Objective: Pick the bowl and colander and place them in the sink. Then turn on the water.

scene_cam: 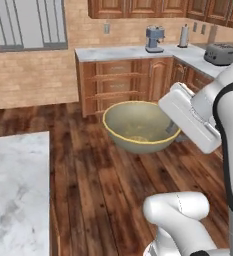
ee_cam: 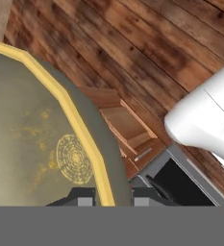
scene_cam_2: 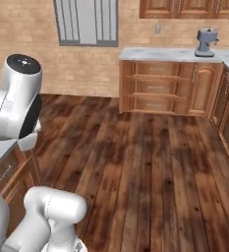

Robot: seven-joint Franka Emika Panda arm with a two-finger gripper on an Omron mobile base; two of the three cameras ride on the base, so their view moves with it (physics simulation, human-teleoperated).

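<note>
Bowl [scene_cam: 137, 126] aloft above wooden floor [scene_cam: 103, 180], rim pinched in gripper [ee_cam: 113, 198] on raised arm.

— Where's the bowl [scene_cam: 136, 125]?
— Up in the air over the wooden floor, tilted, its golden rim pinched at the right edge.
— Its look?
— Round, grey-green, smooth, with a faint ringed pattern on the inside bottom, nothing in it.
</note>
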